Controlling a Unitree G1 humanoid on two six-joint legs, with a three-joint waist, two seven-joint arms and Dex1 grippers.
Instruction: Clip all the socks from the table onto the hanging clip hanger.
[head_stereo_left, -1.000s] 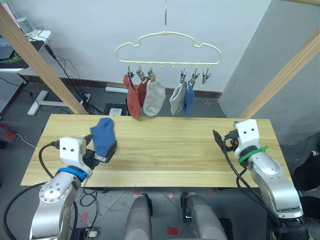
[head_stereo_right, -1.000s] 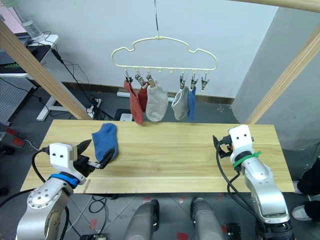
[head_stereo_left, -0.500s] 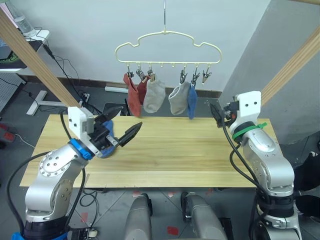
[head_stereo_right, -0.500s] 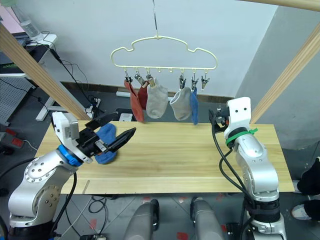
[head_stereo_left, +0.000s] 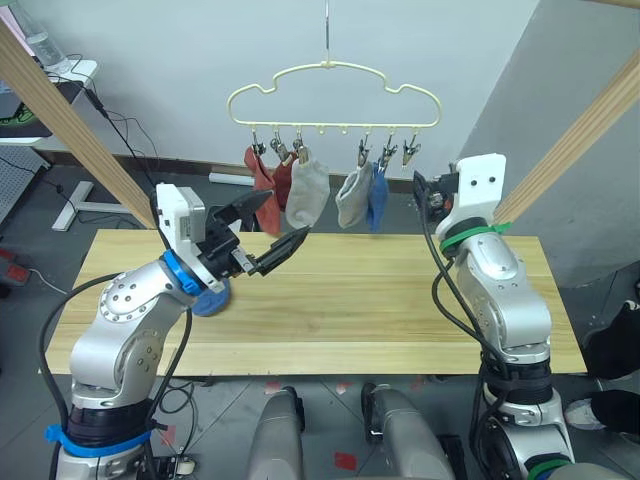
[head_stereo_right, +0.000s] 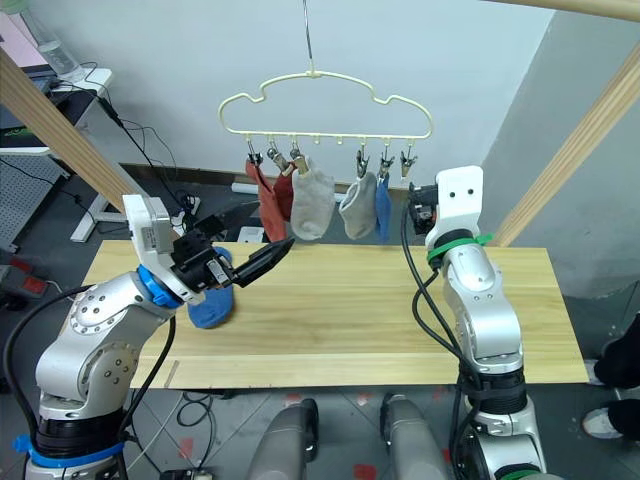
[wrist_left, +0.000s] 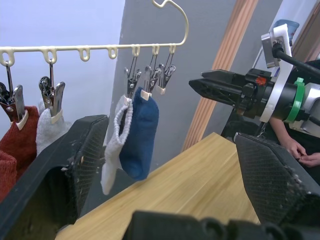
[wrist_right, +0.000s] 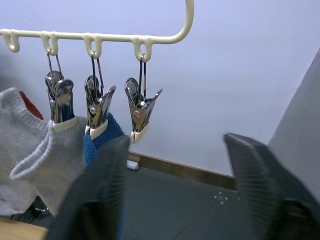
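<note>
six socks, six clips, two tools

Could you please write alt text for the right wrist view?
The right gripper, fingers open, points up at the clip hanger. Its end clip hangs empty, while the two clips beside it hold a blue sock and a grey sock.

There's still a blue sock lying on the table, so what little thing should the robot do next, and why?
Probably move the open right gripper to the empty end clip and pinch it. Five socks already hang from the clip hanger, and its last clip holds nothing. The right gripper is raised near that clip.
</note>
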